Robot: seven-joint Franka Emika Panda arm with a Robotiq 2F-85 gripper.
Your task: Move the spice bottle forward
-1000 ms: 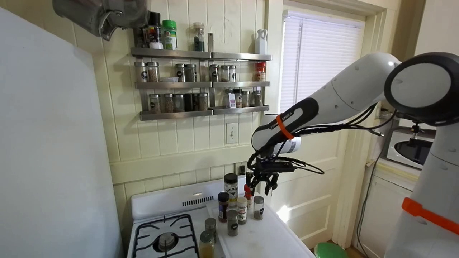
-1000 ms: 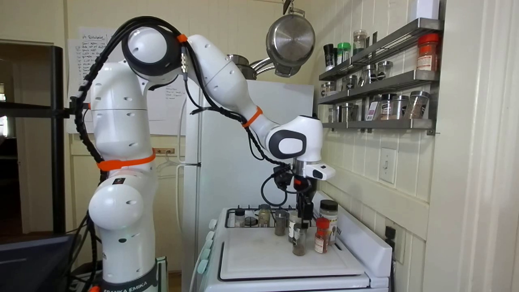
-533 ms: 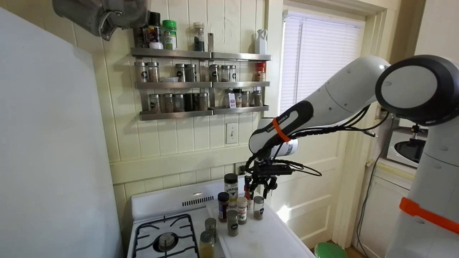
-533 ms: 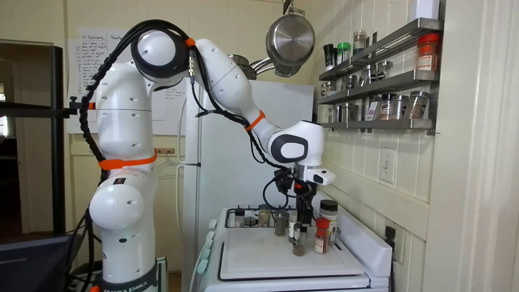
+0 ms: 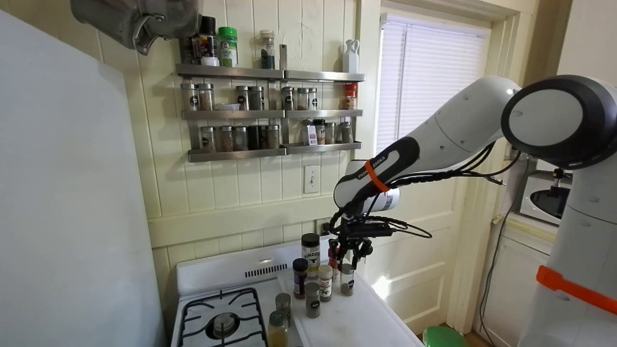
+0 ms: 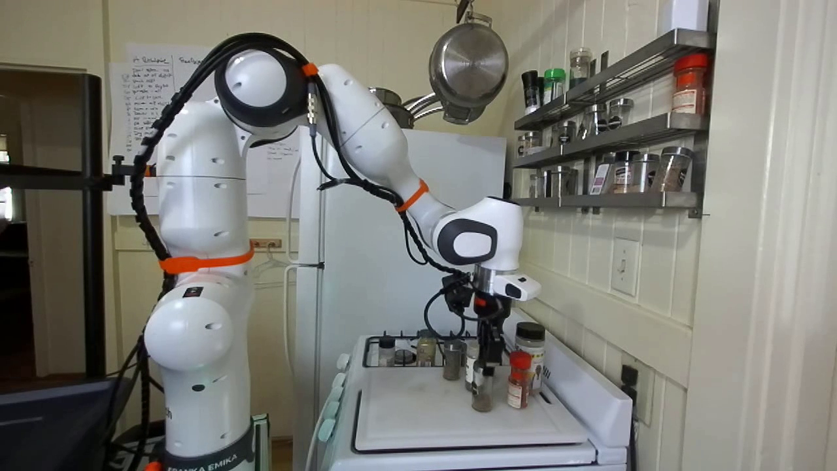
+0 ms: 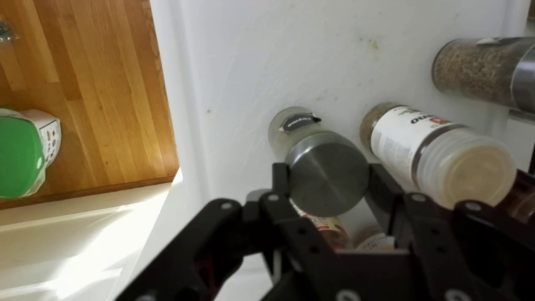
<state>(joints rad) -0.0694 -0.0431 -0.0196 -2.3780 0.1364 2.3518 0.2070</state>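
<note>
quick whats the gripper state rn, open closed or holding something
Gripper: closed on the spice bottle, fingers against both sides of its silver lid, no gap visible.

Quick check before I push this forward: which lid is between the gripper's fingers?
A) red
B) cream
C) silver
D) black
C: in the wrist view the silver lid fills the gap between the fingers, while the cream lid sits outside them.
</note>
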